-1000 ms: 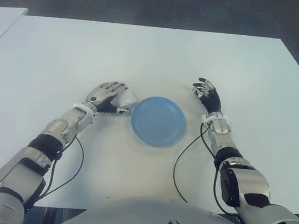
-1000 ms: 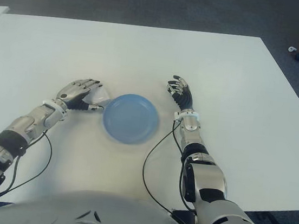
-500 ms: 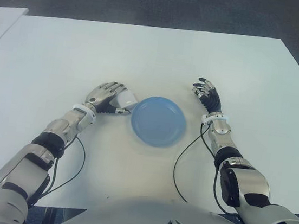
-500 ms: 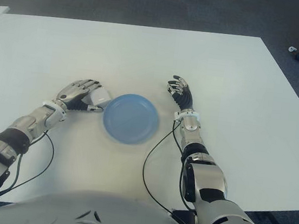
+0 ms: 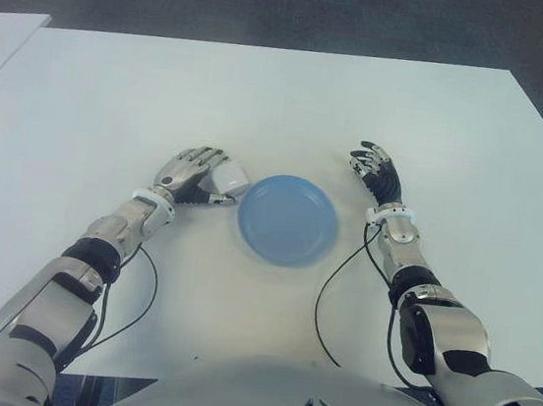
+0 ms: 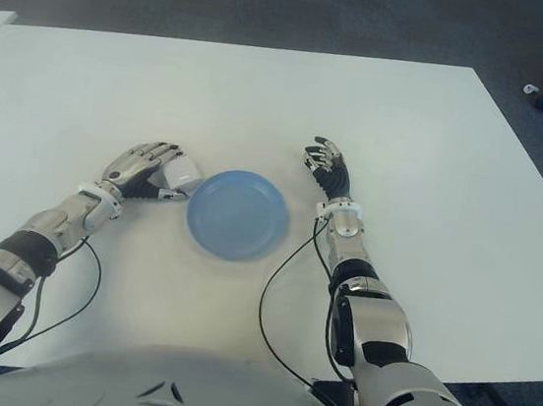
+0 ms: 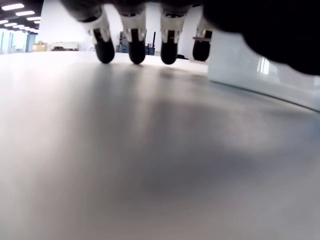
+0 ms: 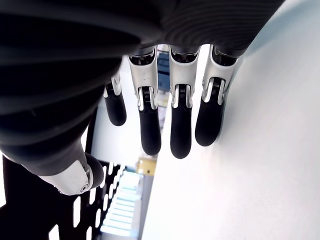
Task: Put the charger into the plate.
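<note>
We see a white table (image 5: 293, 107) with a blue plate (image 5: 287, 219) lying near its middle, between the two arms. Our left hand (image 5: 192, 174) shows just to the left of the plate, palm down over the tabletop. The white charger (image 5: 230, 179) sits under and against the fingers of this hand, on the side that faces the plate; its pale rounded body pokes out from beneath the fingertips and lies just beside the plate's left rim, not inside it. In the left wrist view the fingers (image 7: 135, 45) hang down toward the table surface with their dark tips close to it, and the charger's white side (image 7: 235, 62) stands right next to the palm. The fingers lie open by the charger, though we cannot tell how firmly the hand grasps it, if at all, and the charger rests on the table.

Our right hand (image 5: 378, 173) shows to the right of the plate, apart from it, with its palm turned inward. In the right wrist view its fingers (image 8: 180, 115) are loosely extended and hold nothing. Black cables (image 5: 333, 280) run along both forearms across the table.
</note>
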{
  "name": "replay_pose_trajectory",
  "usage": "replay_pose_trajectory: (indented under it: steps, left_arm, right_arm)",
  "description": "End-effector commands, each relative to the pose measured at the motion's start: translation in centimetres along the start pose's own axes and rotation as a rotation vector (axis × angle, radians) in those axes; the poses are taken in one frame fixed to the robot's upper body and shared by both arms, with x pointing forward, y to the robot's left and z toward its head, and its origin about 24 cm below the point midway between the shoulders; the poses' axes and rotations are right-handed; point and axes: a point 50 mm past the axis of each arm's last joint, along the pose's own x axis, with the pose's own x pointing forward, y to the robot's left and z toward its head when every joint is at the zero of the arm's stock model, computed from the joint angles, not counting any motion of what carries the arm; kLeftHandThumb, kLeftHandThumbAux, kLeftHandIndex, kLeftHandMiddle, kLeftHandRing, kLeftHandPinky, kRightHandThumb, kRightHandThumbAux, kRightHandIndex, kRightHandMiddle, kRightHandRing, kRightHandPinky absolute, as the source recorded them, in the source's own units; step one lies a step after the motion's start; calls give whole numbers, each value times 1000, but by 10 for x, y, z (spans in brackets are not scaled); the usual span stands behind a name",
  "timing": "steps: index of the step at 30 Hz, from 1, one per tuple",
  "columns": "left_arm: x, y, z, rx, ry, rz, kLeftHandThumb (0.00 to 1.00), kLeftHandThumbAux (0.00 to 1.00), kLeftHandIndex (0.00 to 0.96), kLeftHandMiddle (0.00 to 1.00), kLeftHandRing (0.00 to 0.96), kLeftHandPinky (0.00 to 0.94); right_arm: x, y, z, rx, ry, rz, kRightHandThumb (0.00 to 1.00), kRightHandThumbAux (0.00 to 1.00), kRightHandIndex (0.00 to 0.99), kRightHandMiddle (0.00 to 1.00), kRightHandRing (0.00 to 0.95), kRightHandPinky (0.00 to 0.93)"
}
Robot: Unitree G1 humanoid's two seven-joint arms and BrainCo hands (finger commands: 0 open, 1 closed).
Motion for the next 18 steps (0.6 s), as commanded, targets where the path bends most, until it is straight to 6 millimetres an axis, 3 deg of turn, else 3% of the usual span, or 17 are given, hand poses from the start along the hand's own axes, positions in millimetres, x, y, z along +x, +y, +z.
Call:
replay_pose_trajectory:
  steps: [1, 18]
  left_arm:
    - [-2, -6, 1, -3, 0, -17, 266, 172, 0, 0, 0, 0]
    - [-3, -8, 1, -5, 1, 19, 258, 201, 0, 9, 0, 0]
  right_arm:
    - [-22, 10, -37, 20, 186, 34, 0, 659, 179, 338, 338, 316]
    - [-21, 12, -37, 19, 181, 34, 0, 650, 180, 338, 340, 322]
